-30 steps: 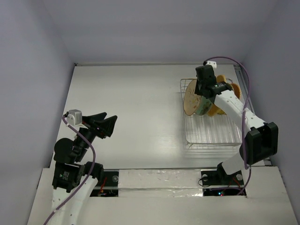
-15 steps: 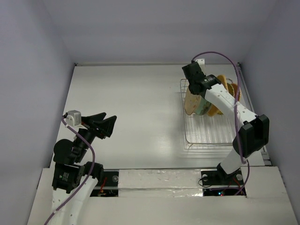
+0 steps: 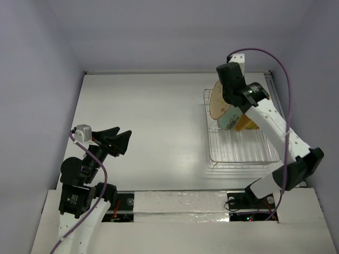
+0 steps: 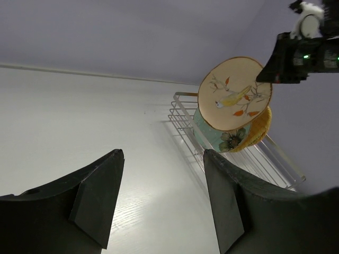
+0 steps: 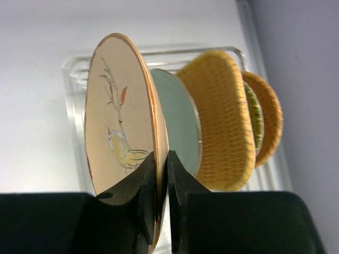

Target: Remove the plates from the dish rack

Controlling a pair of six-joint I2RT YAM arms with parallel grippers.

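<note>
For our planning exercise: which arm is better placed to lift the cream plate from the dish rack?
Right: the right end effector grips the cream plate at the dish rack; the left end effector is open, far away.

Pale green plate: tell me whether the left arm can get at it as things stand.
Probably not. The left gripper hangs open far from the dish rack, and the cream bird-print plate, pinched by the right gripper, stands between it and the pale green plate.
</note>
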